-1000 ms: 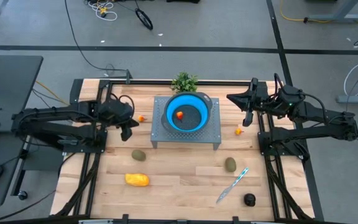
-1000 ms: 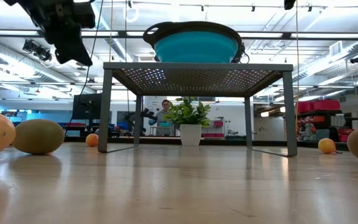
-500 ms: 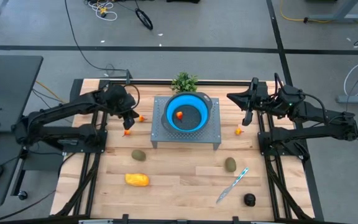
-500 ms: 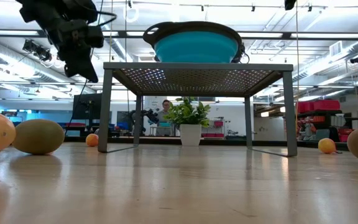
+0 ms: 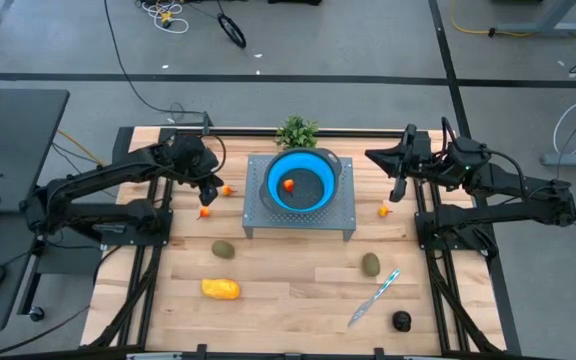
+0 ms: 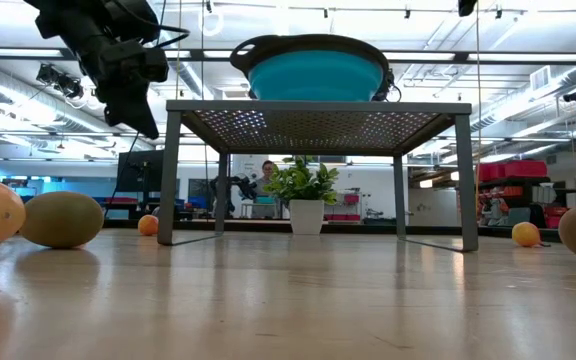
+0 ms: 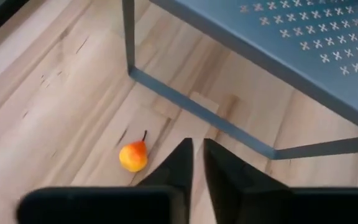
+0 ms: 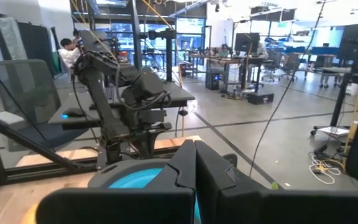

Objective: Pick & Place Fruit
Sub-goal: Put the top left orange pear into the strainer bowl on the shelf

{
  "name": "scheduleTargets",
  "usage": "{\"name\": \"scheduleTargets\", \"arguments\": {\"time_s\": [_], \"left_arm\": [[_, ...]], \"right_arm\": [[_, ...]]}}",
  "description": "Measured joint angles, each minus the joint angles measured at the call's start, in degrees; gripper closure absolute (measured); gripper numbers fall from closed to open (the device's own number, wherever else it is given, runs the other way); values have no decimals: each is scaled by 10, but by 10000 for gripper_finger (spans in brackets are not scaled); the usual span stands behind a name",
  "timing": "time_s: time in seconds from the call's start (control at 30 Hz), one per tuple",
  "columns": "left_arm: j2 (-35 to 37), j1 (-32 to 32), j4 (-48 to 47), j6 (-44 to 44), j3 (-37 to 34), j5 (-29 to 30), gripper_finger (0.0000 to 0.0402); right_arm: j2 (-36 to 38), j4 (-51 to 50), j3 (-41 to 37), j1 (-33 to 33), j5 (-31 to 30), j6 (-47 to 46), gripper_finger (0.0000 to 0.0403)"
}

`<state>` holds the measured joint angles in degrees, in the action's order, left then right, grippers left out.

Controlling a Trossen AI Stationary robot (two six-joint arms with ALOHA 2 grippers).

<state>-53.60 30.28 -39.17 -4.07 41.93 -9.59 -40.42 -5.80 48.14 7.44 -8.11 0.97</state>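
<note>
Left gripper (image 5: 208,190), fingers nearly pressed together, hung over an orange fruit (image 7: 133,155) beside the rack (image 5: 340,218); right gripper (image 5: 396,190) pressed together, parked right.

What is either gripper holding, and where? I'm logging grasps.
Nothing. The left gripper is slightly open and the right gripper is shut; both are empty.

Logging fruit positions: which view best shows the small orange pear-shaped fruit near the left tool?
The left wrist view: the small orange pear-shaped fruit lies close, stem visible, just ahead of the left tool. The high view shows an orange speck; the low view shows it small, beside the rack.
</note>
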Motion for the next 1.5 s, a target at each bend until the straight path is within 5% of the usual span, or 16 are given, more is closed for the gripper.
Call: {"name": "scheduleTargets", "arguments": {"time_s": [0.43, 0.6, 1.1, 1.5], "left_arm": [[0, 0, -17, -34, 0, 45, 131], [0, 0, -37, -40, 0, 44, 77], [-3, -31, -63, 104, 0, 92, 82], [-102, -48, -52, 113, 0, 140, 87]], "right_arm": [[0, 0, 0, 0, -9, 6, 403], [0, 0, 0, 0, -9, 6, 403], [0, 0, 0, 0, -8, 6, 403], [0, -1, 0, 0, -8, 6, 403]]}}
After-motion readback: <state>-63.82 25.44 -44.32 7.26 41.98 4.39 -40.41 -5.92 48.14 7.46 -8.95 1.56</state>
